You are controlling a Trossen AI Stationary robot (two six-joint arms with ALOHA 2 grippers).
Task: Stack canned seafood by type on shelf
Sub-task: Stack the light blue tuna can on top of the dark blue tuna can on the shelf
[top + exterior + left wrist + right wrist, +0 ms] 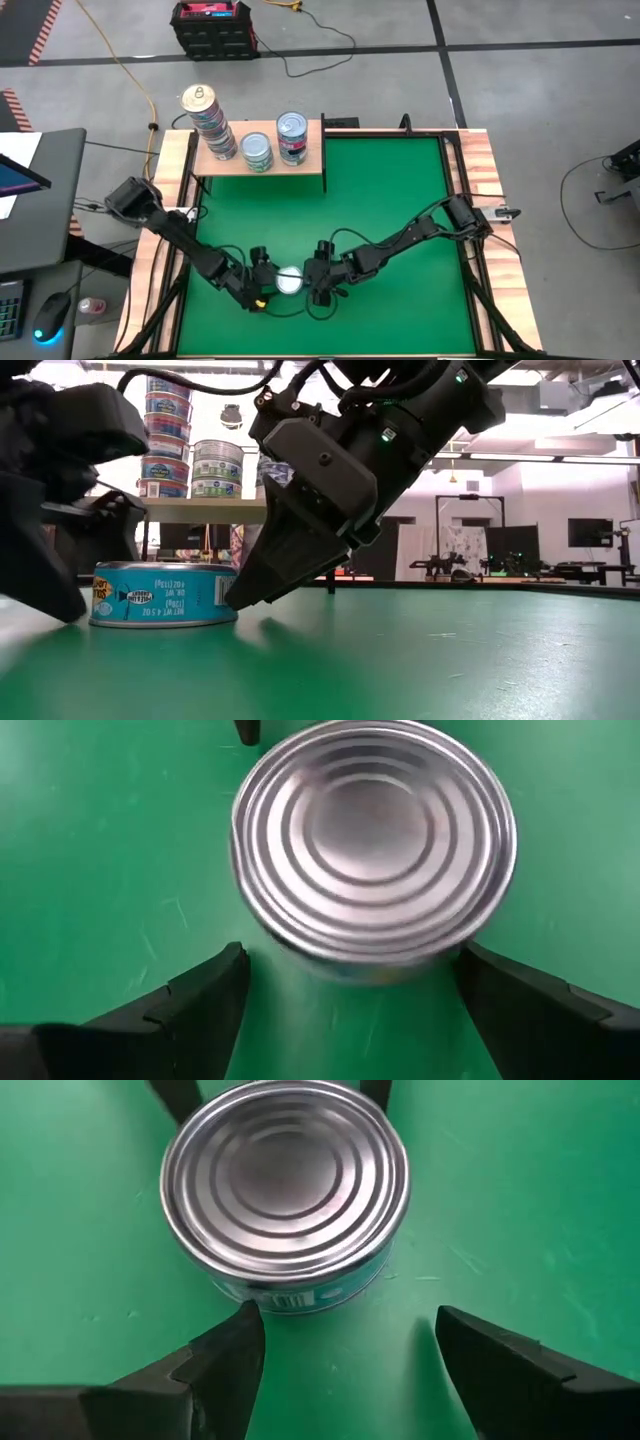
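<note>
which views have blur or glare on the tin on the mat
Left wrist view: the tin is soft, its lid edge smeared, with pale sheen on the rings. Right wrist view: the lid is sharper, with mild sheen. Low view: the label reads clearly, while the near green mat and the left pincer are blurred.

Green mat (pixel 400 200) on table; black crate (pixel 212 27), yellow cable (pixel 125 65) on floor; computer mouse (pixel 50 318), possibly.

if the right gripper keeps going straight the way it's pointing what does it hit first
Most likely the lone tin on the green mat. The right gripper is open and aimed at it, though the tin sits slightly off-centre, toward one finger. The left gripper, also open, waits just beyond it.
</note>
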